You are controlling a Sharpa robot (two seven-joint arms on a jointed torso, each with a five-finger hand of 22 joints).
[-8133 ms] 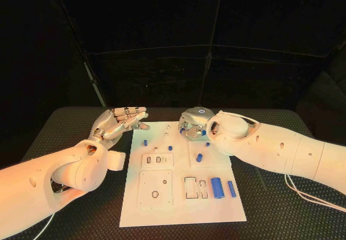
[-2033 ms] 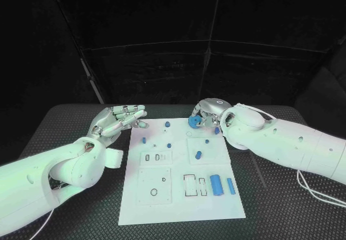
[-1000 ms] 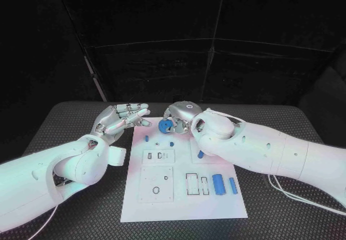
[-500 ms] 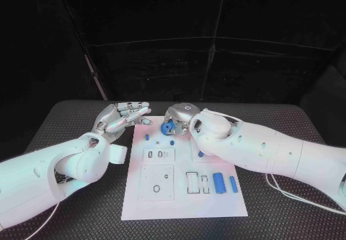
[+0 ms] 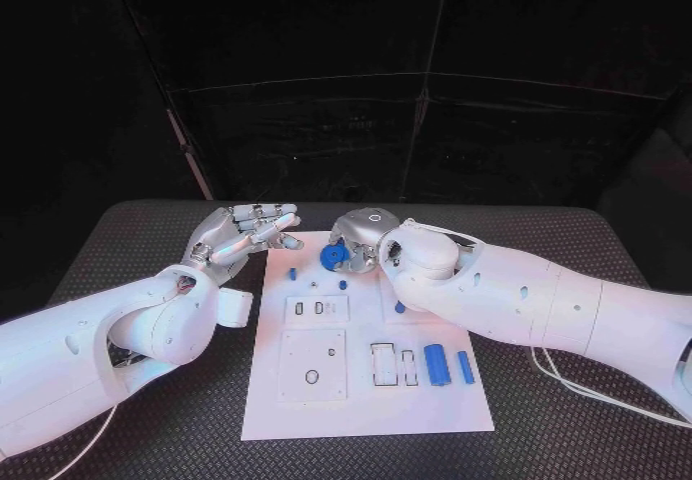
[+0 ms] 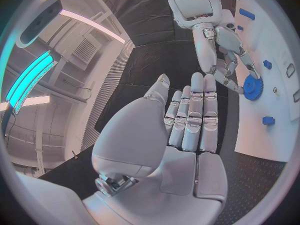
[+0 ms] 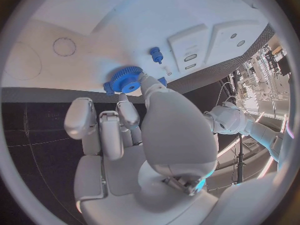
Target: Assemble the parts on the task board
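Task board (image 5: 368, 400) at the centre of the worktop (image 5: 130, 260): gear (image 5: 333, 257) in the right hand (image 5: 361, 240) at 12 o'clock on the board, left hand (image 5: 238, 238) off the board's edge at 10 o'clock, two cylinders (image 5: 449, 365) lying at 4 o'clock.

Right hand (image 5: 361, 240): now over the task board's (image 5: 368, 400) far-centre area, moved slightly left, holding a blue gear (image 5: 333, 257) it did not visibly hold at first. The gear sits lower, close above the board beside a blue peg (image 5: 293, 273).
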